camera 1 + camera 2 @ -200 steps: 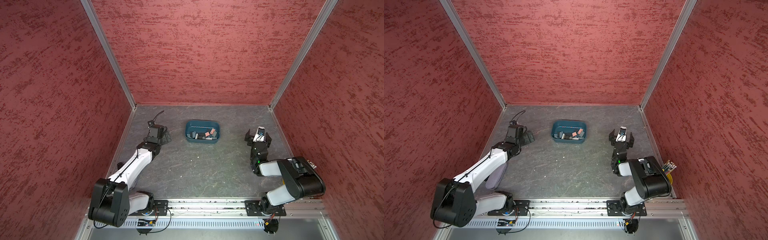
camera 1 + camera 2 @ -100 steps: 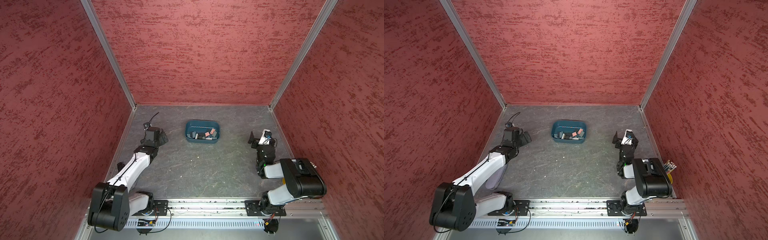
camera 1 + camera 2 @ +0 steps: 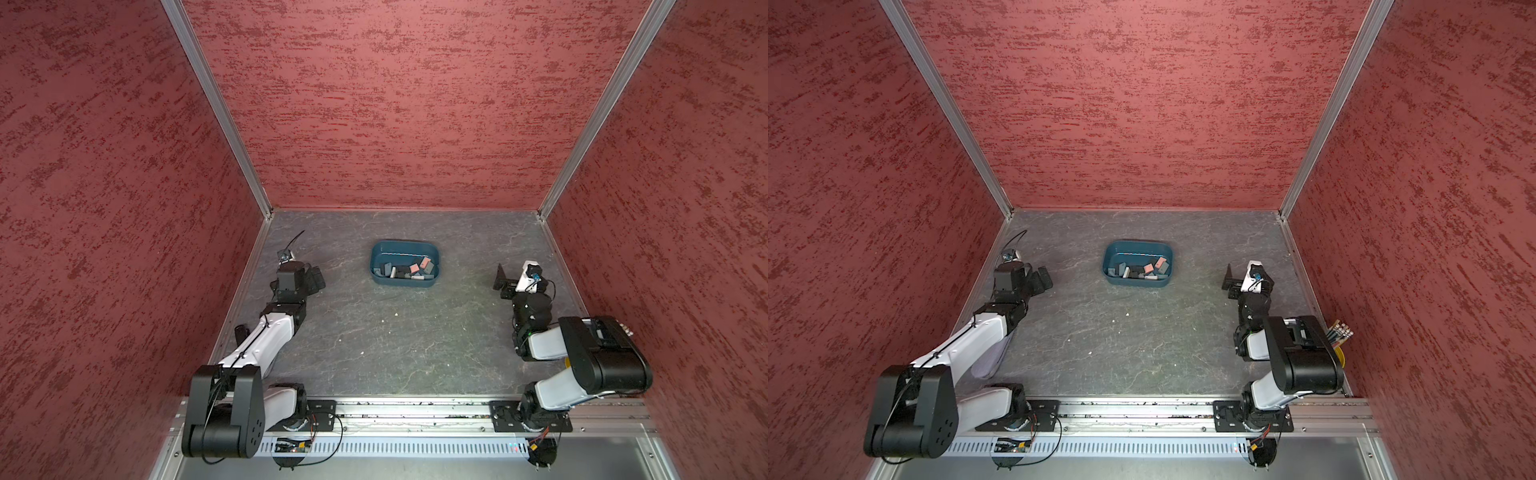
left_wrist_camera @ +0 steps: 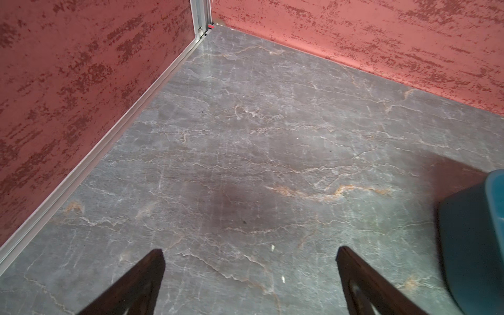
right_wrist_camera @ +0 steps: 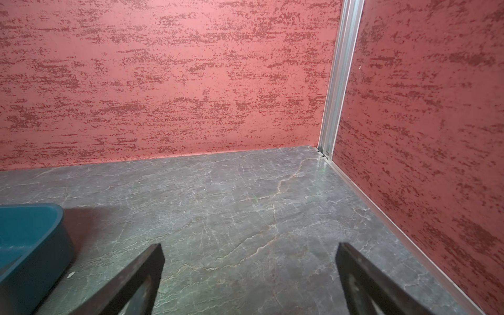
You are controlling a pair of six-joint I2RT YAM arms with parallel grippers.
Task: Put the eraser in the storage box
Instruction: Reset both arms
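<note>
Although my left gripper (image 3: 314,276) and right gripper (image 3: 504,284) both gape wide and empty, the storage box (image 3: 405,243) sits between them, well apart from each, neither clearly nearer; every eraser (image 3: 409,270) I can see lies inside it, none on the table (image 3: 374,353).

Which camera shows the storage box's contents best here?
The top views: both look down into the storage box, showing small blocks heaped along its near wall. The left wrist view catches only its outer wall; the right wrist view, one corner with some bare interior, no contents.

Smooth plastic storage box (image 3: 401,252) & matt table (image 3: 395,345)
</note>
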